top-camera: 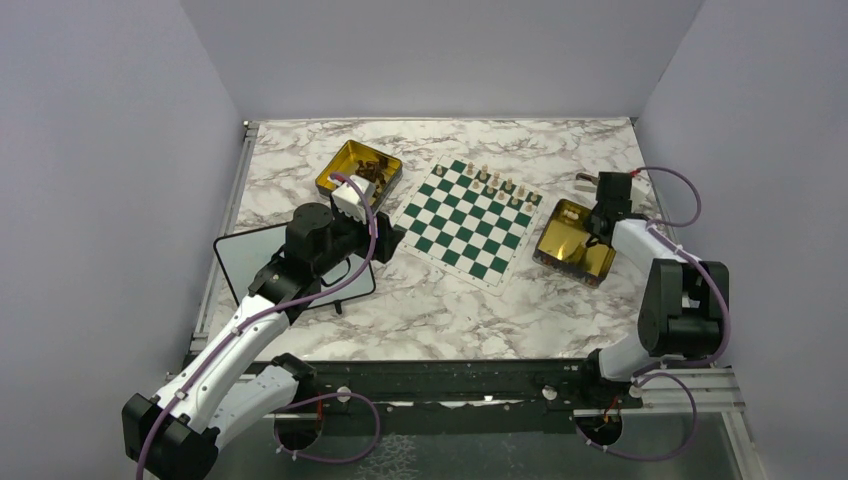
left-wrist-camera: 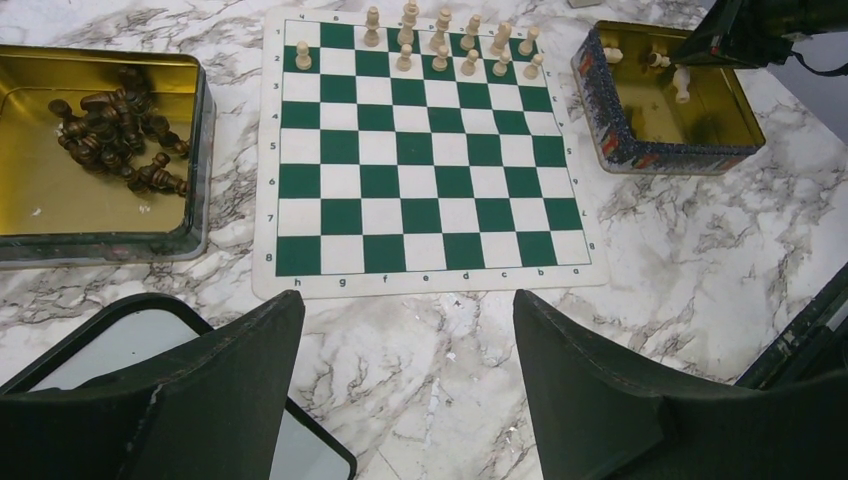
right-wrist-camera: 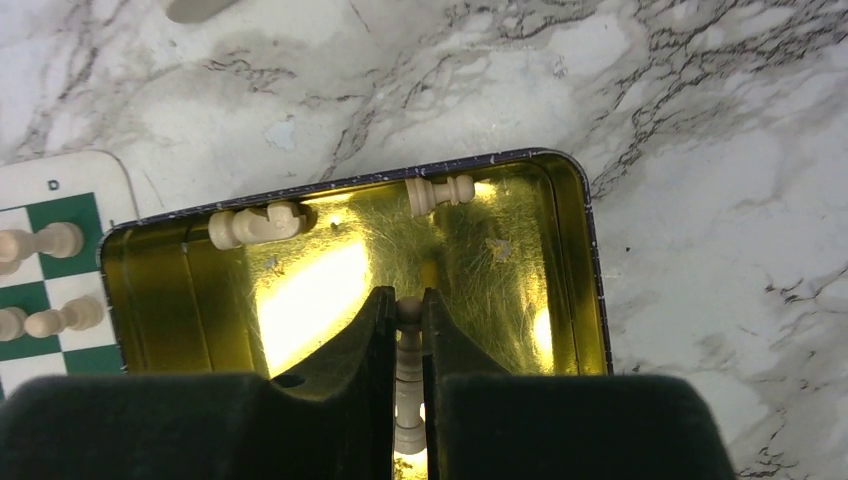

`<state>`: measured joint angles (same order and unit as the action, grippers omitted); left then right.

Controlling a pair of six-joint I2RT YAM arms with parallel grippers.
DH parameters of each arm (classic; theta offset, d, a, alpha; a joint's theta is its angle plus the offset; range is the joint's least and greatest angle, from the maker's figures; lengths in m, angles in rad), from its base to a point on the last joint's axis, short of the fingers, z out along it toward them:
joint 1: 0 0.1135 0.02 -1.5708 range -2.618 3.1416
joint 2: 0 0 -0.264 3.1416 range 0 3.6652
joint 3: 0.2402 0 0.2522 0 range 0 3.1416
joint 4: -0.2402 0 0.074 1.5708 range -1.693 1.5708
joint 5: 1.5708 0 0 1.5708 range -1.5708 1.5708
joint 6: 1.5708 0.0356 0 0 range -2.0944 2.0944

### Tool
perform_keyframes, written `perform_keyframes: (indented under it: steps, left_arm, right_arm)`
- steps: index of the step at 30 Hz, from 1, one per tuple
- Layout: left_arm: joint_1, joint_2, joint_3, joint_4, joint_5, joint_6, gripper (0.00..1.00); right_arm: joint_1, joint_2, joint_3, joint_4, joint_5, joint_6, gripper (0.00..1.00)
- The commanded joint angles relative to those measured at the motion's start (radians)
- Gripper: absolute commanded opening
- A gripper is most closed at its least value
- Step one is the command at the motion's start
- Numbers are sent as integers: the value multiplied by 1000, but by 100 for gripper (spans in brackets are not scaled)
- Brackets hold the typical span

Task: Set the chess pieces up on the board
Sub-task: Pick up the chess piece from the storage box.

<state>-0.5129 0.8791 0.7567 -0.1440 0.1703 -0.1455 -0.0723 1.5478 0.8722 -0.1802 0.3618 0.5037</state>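
Note:
The green-and-white board (top-camera: 467,212) (left-wrist-camera: 420,150) lies mid-table, with several pale chess pieces (left-wrist-camera: 440,45) standing along its far rows. Inside the right gold tin (right-wrist-camera: 560,270) (top-camera: 574,240), my right gripper (right-wrist-camera: 405,305) is shut on a pale chess piece (right-wrist-camera: 408,350) lying lengthwise between the fingers. Two more pale pieces (right-wrist-camera: 255,224) lie on their sides along that tin's far wall. Dark pieces (left-wrist-camera: 115,135) are heaped in the left gold tin (left-wrist-camera: 195,130) (top-camera: 358,170). My left gripper (left-wrist-camera: 408,300) (top-camera: 392,240) hangs open over bare marble just short of the board's near edge, holding nothing.
A black-framed whiteboard (top-camera: 255,262) (left-wrist-camera: 120,340) lies under the left arm, left of the board. Grey walls close in the marble table (top-camera: 420,300) on three sides. A small pale object (right-wrist-camera: 195,8) lies on the marble beyond the right tin.

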Motion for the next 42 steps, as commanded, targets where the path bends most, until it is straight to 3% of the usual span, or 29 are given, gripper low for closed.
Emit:
perform_keyframes:
  steps: [1,6,11,19,22,32,42]
  left_arm:
    - [-3,-2,-3,30,7,-16,77]
    - [-3,23,8,41,58,-57,76]
    - [-3,78,61,43,123,-140,72]
    - [-3,194,144,114,291,-336,57]
    - [-3,242,180,138,314,-369,56]
    - [-4,381,214,335,418,-530,51]
    - [-19,490,237,414,442,-608,48]
  right_arm:
    - [-4,-68,27,31,-3,-75,5]
    - [-5,-125,55,10,-39,-123,4]
    - [-3,-209,71,25,-179,-150,3]
    - [43,-311,45,106,-492,-41,3]
    - [84,-326,27,138,-565,30,3]
    - [367,-332,5,315,-572,284,3]
    - [532,-264,49,405,-552,352,3]
